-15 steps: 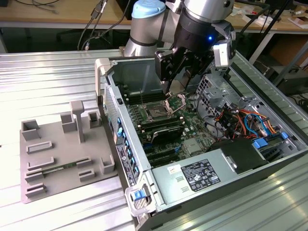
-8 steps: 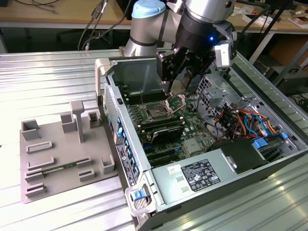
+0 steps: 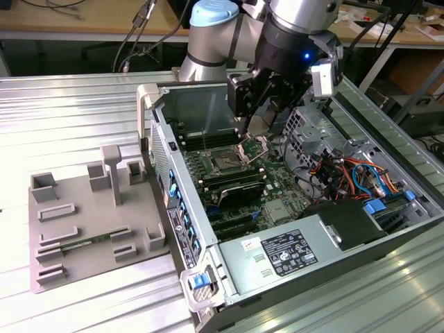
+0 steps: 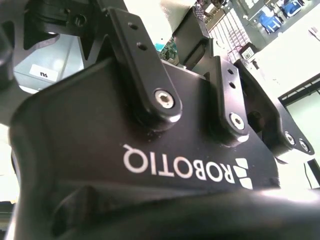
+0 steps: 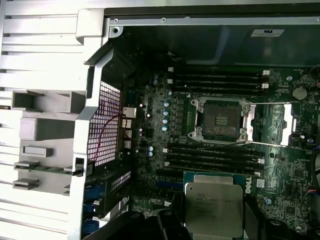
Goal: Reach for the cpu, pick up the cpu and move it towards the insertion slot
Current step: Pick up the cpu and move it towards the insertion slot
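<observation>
The cpu (image 5: 212, 205), a flat square chip with a pale silvery top, sits between two dark fingers (image 5: 171, 223) in the first wrist view. It hangs above the green board, beside the memory slots. My gripper (image 5: 212, 227) is shut on it. The insertion slot (image 5: 220, 120) is a dark square socket, its shiny metal frame (image 5: 277, 125) hinged open beside it. In the exterior view my gripper (image 3: 262, 132) hovers inside the open computer case, just above and to the exterior view's right of the insertion slot (image 3: 226, 161). The gripper's black body (image 4: 150, 150) shows close up in the second wrist view.
A grey tray (image 3: 69, 208) with raised holders lies outside the case at the exterior view's left, with a green memory stick (image 3: 83, 244) on it. Case walls (image 3: 170, 149), black memory slots (image 5: 215, 155), a power supply (image 3: 284, 253) and coloured cables (image 3: 354, 173) surround the socket.
</observation>
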`<state>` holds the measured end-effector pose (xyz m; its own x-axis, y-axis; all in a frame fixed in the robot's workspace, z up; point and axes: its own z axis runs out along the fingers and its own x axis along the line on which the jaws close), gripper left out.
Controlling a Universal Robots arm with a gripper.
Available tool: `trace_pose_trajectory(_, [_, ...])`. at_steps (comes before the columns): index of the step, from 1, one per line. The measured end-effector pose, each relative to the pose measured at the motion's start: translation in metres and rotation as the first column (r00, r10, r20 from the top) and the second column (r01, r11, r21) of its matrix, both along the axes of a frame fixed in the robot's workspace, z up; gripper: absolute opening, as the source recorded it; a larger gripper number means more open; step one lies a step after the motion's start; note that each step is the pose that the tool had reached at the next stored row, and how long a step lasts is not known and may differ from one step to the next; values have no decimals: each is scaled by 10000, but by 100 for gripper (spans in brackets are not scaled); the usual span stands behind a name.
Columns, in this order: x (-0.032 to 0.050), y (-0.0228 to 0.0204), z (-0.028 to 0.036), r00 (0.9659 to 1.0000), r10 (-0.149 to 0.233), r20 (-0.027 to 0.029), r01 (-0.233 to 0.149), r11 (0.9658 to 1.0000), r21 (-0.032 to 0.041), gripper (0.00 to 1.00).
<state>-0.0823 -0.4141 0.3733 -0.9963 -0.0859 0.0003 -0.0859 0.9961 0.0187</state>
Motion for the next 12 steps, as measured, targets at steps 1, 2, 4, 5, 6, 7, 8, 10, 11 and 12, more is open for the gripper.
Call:
trace_pose_trajectory(1, [3, 0, -1, 10000, 0, 0, 0, 10000, -1, 55])
trace_pose_trajectory(2, [10, 0, -2, 10000, 0, 0, 0, 10000, -2, 55])
trace_pose_trajectory(4, [17, 0, -3, 10000, -1, 0, 1, 10000, -2, 55])
trace_pose_trajectory(5, [23, 0, -4, 10000, 0, 0, 0, 10000, -3, 55])
trace_pose_trajectory(6, [29, 0, -5, 10000, 0, 0, 0, 10000, -3, 55])
trace_pose_trajectory(7, [33, 0, -6, 10000, 0, 0, 0, 10000, -4, 55])
trace_pose_trajectory(8, [36, 0, -6, 10000, 0, 0, 0, 10000, -4, 55])
trace_pose_trajectory(10, [44, 0, -7, 10000, 0, -1, 0, 10000, -6, 55])
trace_pose_trajectory(11, [48, 0, -8, 10000, 0, 0, 0, 10000, -6, 55])
trace_pose_trajectory(12, [52, 0, -9, 10000, -1, 0, 1, 10000, -6, 55])
